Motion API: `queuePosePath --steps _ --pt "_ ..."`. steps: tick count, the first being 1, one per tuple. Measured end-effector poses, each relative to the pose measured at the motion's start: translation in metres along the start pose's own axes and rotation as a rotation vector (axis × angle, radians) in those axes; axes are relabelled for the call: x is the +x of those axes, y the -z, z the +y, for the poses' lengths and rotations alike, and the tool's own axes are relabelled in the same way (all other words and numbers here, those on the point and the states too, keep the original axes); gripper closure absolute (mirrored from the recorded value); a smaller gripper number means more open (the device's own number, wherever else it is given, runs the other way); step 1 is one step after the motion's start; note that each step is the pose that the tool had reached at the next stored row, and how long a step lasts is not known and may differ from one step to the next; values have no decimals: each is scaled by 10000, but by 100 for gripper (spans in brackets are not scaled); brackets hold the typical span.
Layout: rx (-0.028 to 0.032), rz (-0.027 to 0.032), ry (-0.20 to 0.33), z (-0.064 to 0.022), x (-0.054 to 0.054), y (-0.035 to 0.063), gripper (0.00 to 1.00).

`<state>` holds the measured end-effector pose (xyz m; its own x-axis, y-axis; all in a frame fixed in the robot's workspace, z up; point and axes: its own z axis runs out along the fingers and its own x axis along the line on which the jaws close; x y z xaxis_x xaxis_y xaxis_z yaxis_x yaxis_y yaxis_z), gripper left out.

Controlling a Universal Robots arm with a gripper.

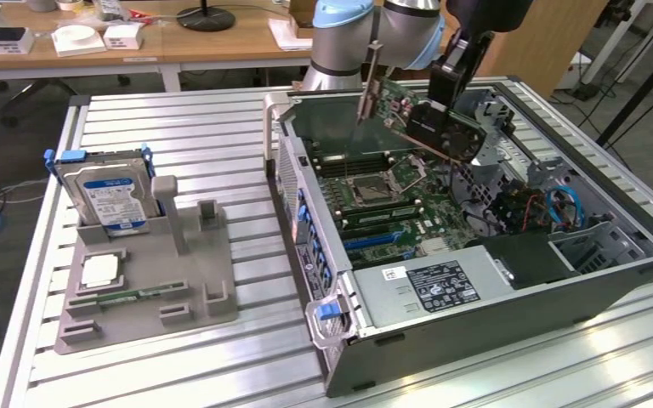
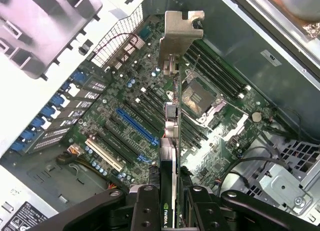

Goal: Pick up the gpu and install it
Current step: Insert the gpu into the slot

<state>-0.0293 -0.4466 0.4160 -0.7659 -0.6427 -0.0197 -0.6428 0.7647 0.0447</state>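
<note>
Your pincer (image 2: pixel 169 198) is clamped on the gpu (image 1: pixel 417 115); you hold it tilted above the motherboard (image 1: pixel 386 208) of the open case (image 1: pixel 508 314).

the gripper (image 1: pixel 440 95) clasped the gpu (image 1: pixel 400 102) and held it tilted in the air above the motherboard (image 1: pixel 383 197) of the open computer case (image 1: pixel 302 212). well apart, at the exterior view's left of the slatted worktop (image 1: pixel 190 127), a hard drive (image 1: pixel 105 191) stood upright in a grey holder (image 1: pixel 179 285).

HDD (image 1: pixel 105 191) upright in grey holder (image 1: pixel 196 276), CPU (image 1: pixel 99 270) + RAM stick (image 1: pixel 133 297) flat; PC case (image 1: pixel 508 319) open.
</note>
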Motion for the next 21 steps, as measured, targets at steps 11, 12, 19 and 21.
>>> queuePosePath --steps 11,12,19,21 --pt "-14 33 716 0 0 0 74" --pt "-15 36 778 0 0 0 74" --pt "-24 55 1200 0 0 0 74" --pt "-26 60 1320 0 0 0 74"
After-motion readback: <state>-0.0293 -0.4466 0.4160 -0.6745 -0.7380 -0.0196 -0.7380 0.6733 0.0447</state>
